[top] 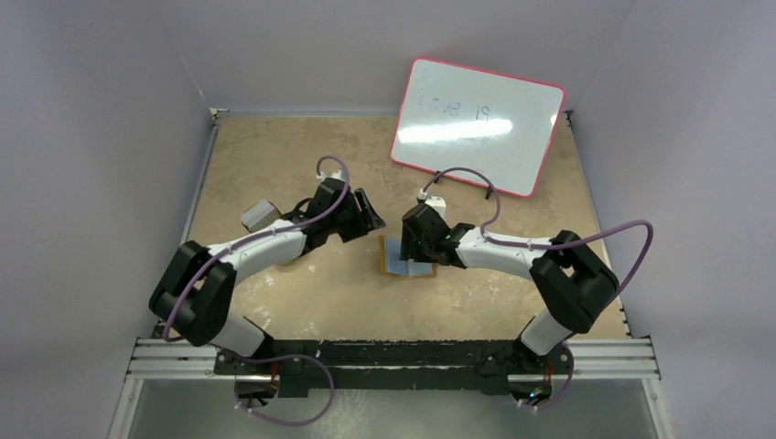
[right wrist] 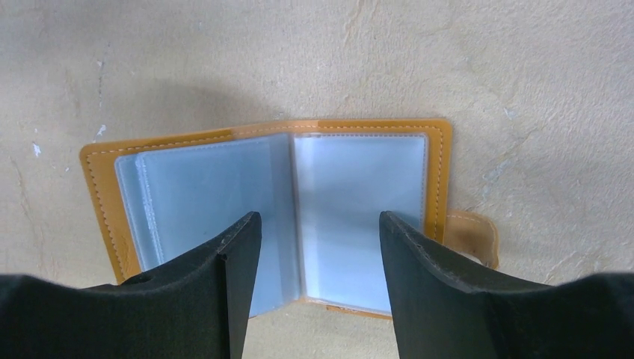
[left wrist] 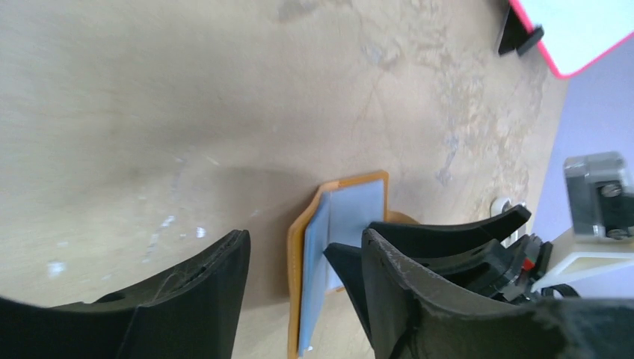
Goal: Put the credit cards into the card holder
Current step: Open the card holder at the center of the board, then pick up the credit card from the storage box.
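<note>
**Desk:** What sits at the left of the tabletop [top: 302,155]?

**Photographer:** A small grey block [top: 259,216] sits well to the left of the left jaws, tucked beside the left arm [top: 265,245]. The left jaws are spread with nothing between them, and they hang above the tabletop.

**Desk:** And the card holder?

**Photographer:** The orange-brown card holder [top: 395,261] lies open but not flat just to the right of the left jaws and directly under the right jaws. Its pale blue inner leaves [right wrist: 359,187] face up. Whether any of them is a card cannot be told. Its snap tab [right wrist: 475,235] pokes out beyond the right-hand finger in the right wrist view.

**Desk:** The right jaws?

**Photographer:** They are spread wide as well and pinch nothing, with one tip over each half of the open holder. Whether the tips touch the leaves cannot be told. A pink-rimmed whiteboard [top: 477,125] stands propped well beyond the right jaws, near the far edge.
</note>
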`<state>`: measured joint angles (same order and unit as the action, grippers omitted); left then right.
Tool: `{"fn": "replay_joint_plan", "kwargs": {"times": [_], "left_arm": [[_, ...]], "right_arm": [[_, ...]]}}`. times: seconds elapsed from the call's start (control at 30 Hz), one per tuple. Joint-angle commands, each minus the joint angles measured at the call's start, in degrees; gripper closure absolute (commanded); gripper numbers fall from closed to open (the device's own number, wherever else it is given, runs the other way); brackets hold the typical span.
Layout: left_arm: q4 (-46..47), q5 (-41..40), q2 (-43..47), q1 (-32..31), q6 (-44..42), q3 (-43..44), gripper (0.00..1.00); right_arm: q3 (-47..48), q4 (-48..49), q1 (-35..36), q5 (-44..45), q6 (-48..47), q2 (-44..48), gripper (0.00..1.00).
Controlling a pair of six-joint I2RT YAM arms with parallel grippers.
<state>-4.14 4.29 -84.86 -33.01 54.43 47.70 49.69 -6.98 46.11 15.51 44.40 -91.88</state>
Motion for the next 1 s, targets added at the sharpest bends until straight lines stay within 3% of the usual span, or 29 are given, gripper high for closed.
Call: {"fn": "replay_joint_plan", "kwargs": {"times": [0.0, 0.27, 0.4, 0.57, 0.7, 0.77, 0.87, 0.97], "left_arm": [[-10.2, -7.2, 4.9, 3.6, -5.9, 5.1, 0.42], [-31.8, -30.9, 6.5, 6.1, -21.9, 16.1, 0.34], [-36.5, -36.4, 5.2, 6.8, -32.4, 17.1, 0.27], [-34.6, -36.0, 5.9, 7.6, -46.7, 12.9, 0.28], [-34.7, -34.0, 4.0, 13.0, -51.9, 12.7, 0.35], [-31.4, -28.9, 4.7, 16.0, -58.2, 11.2, 0.37], [-27.5, -27.8, 4.3, 18.2, -66.1, 9.6, 0.35], [-26.9, -29.8, 2.1, 21.0, -68.4, 11.2, 0.31]], "right_arm": [[2.9, 0.6, 0.0, 0.1, -1.8, 0.8, 0.38], [3.9, 1.7, 0.3, -2.0, -3.7, -3.0, 0.36], [3.9, 1.0, 0.5, -1.9, -4.9, -4.6, 0.35], [2.4, 1.6, 0.7, -2.6, -6.2, -5.1, 0.37], [0.9, 2.7, 0.7, -4.3, -6.8, -4.9, 0.37], [0.4, 3.0, 0.7, -4.3, -6.9, -4.4, 0.37], [-0.1, 3.8, 0.7, -5.4, -7.9, -3.7, 0.37], [0.0, 4.2, 0.7, -6.3, -8.6, -3.5, 0.37]]}}
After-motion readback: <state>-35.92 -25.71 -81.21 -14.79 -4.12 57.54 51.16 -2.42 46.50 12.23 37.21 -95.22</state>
